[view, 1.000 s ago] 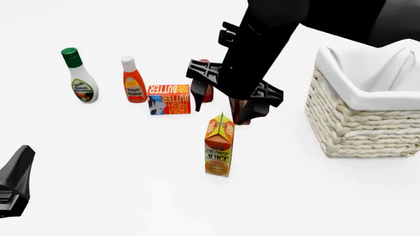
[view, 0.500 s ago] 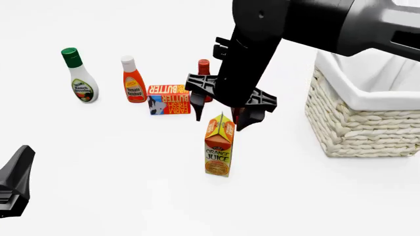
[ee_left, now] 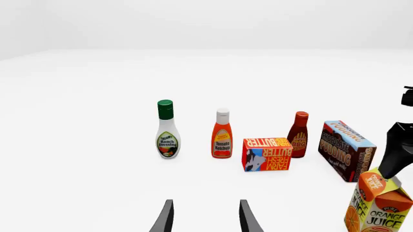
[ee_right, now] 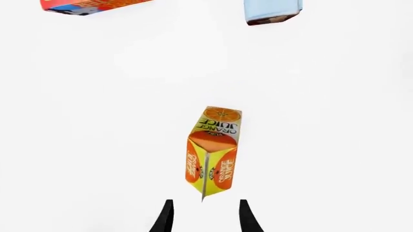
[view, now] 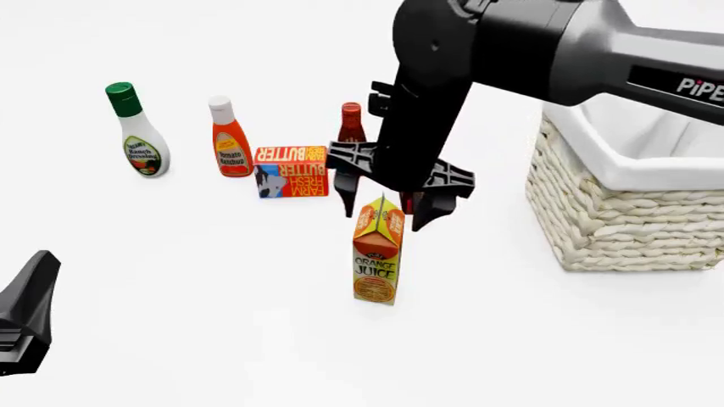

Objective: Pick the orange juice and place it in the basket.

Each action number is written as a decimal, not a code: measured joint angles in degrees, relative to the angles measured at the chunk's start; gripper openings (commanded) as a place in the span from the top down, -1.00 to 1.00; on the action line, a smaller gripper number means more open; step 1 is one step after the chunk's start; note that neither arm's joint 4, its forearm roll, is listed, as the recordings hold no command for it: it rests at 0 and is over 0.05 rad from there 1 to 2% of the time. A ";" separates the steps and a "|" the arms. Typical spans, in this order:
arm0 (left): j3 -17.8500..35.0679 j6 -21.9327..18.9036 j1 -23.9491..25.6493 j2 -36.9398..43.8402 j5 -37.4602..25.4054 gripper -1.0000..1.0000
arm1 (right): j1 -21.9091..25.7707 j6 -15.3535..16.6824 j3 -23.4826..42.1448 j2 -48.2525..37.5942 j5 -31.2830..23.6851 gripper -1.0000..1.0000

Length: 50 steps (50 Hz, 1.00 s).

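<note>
The orange juice (view: 378, 252) is a tall orange and yellow gable-top carton standing upright mid-table; it also shows in the left wrist view (ee_left: 380, 208) and the right wrist view (ee_right: 213, 150). My right gripper (view: 382, 216) is open and hangs just over the carton's top, one finger on each side of the ridge; in the right wrist view (ee_right: 204, 215) the carton's peak sits just ahead of the gap. The basket (view: 622, 216), cream wicker with a white lining, stands at the right. My left gripper (view: 25, 315) is open and empty at the near left, as the left wrist view (ee_left: 205, 218) shows.
Behind the carton stand a ranch dressing bottle (view: 138, 136), a ketchup bottle (view: 231, 140), a butter box (view: 292, 170) and a dark sauce bottle (view: 352, 123). A chocolate pudding box (ee_left: 348, 150) lies behind the right arm, hidden in the front view.
The right arm has come nearer and lower, bringing its open fingers from behind the carton to just over its top. The left gripper and the groceries have not moved.
</note>
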<state>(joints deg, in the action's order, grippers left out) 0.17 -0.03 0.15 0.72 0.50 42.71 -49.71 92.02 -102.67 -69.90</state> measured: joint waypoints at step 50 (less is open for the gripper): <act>0.00 0.00 0.00 0.00 0.00 -1.00 | -0.71 2.31 2.75 -5.72 0.00 -1.00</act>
<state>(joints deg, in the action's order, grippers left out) 0.17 -0.03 0.16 0.72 0.50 41.99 -47.39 94.77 -108.39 -69.90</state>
